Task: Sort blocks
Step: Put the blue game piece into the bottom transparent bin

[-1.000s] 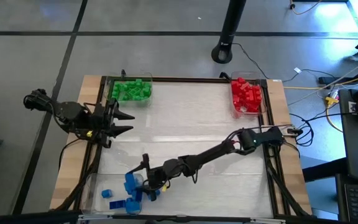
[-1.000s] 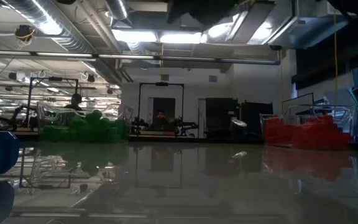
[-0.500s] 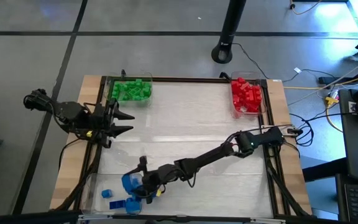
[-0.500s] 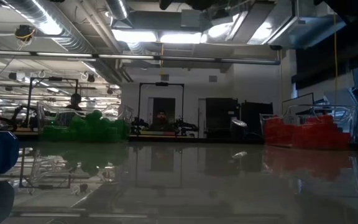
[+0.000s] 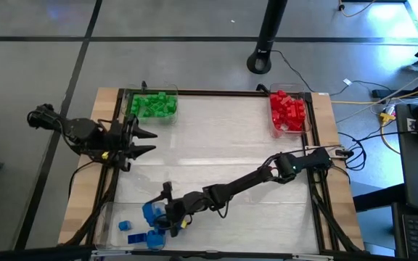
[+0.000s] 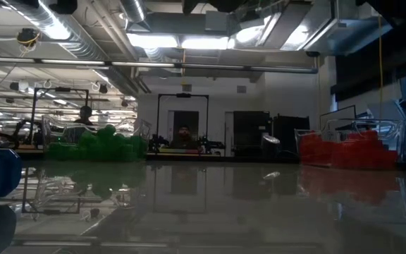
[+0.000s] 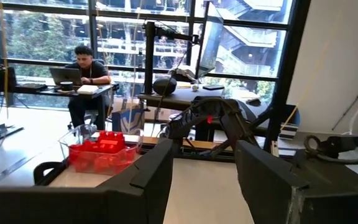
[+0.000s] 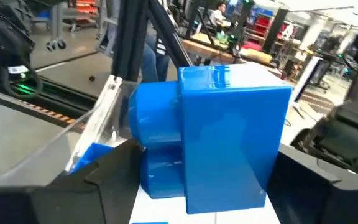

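Observation:
Sorted blocks sit in clear trays: green ones point(image 5: 153, 105) at the far left, red ones point(image 5: 287, 110) at the far right, and blue ones point(image 5: 125, 226) in the near-left tray point(image 5: 106, 216). My right gripper point(image 5: 160, 214) reaches across the table to that tray's right wall and is shut on a large blue block point(image 8: 229, 137). My left gripper point(image 5: 154, 143) waits open and level at the table's left edge, with nothing between its fingers point(image 7: 148, 177). My right gripper pinches the blue block by two opposite side faces point(image 8: 278, 155) between its two fingers point(image 8: 107, 180). The fingers lie level and come from the table's right. The block is lifted clear, over the tray's right wall point(image 8: 101, 118), with its studs point(image 8: 149, 124) facing sideways.
The middle of the white table top point(image 5: 223, 145) lies bare between the trays. A black frame rail point(image 5: 216, 92) runs around the table. A dark stand foot point(image 5: 260, 61) is on the floor beyond the far edge. People sit at desks in the room behind.
My right gripper has edged a little toward the table's left edge and tipped slightly, carrying the blue block farther over the tray wall. It has kept still for the last half second.

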Robot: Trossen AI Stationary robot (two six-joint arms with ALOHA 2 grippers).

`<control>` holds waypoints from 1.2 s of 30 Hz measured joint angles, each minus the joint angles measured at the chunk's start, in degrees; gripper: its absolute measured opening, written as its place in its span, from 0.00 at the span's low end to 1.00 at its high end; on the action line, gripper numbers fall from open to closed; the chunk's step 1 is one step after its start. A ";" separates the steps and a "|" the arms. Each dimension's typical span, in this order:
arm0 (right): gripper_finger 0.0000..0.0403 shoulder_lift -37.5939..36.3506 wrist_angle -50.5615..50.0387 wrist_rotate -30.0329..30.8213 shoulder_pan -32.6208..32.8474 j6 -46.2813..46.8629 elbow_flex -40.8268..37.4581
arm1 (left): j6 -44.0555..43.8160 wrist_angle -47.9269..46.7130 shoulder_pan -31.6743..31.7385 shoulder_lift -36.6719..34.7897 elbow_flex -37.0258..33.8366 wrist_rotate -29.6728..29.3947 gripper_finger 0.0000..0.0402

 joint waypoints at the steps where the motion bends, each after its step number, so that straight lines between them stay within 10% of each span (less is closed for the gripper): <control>1: 0.72 0.00 -0.07 0.38 0.00 0.07 0.00 | 0.00 0.00 0.23 0.00 0.00 0.00 0.41; 22: 0.72 0.00 0.05 -5.81 0.28 -2.04 0.00 | -0.17 -0.07 0.72 0.00 0.00 -0.11 0.41; 31: 0.97 0.00 -0.55 -6.23 0.29 -2.32 0.00 | -0.20 -0.05 0.71 0.00 0.00 -0.09 0.41; 36: 0.88 -1.31 -3.47 -11.88 0.27 -4.56 -0.04 | -1.26 -1.23 -0.02 0.50 0.00 0.36 0.41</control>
